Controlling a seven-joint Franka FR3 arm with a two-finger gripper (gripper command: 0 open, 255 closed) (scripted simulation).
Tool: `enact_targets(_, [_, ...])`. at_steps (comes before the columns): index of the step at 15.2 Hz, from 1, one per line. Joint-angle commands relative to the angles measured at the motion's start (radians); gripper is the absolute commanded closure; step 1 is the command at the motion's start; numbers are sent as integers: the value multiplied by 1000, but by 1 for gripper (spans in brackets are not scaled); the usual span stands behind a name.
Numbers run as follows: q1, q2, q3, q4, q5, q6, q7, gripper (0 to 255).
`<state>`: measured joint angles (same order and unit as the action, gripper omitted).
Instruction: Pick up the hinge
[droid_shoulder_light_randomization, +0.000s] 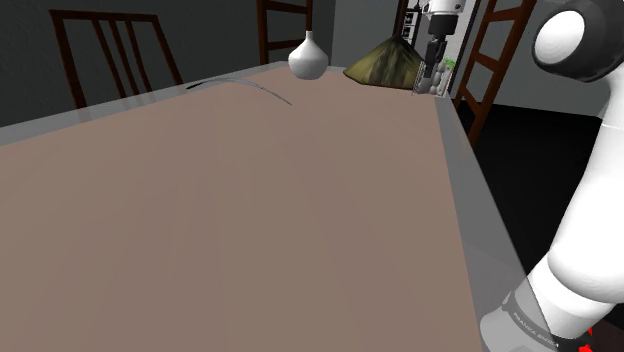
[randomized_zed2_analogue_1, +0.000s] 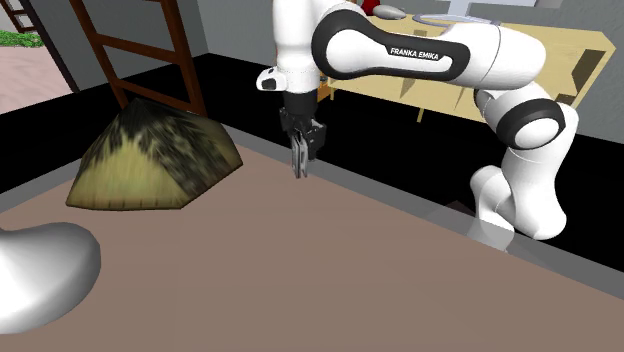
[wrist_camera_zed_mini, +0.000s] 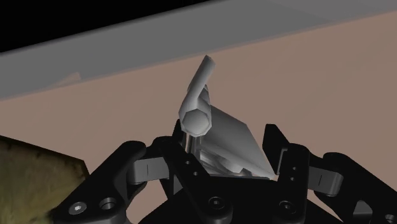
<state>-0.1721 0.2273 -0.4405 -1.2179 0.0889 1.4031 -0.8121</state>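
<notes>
Wrist view, pincer (wrist_camera_zed_mini: 228, 160) open wide around grey hinge (wrist_camera_zed_mini: 219, 130), resting on brown tabletop (wrist_camera_zed_mini: 331, 76)

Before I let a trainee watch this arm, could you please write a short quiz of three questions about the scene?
1. True or false: the gripper is shut on the grey hinge.
2. On the table, which stands closer to the gripper? A: white vase. B: olive-brown mound.
3. Fill in: the white arm bears the words FRANKA ____.
Key: 1 false; 2 B; 3 EMIKA.
</notes>
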Motion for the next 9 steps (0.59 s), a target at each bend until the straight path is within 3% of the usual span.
enact_targets(1, [-7, 21, -1, 59, 10, -40, -1, 255])
enact_targets(9, [-61, 123, -5, 312, 59, -197, -15, 255])
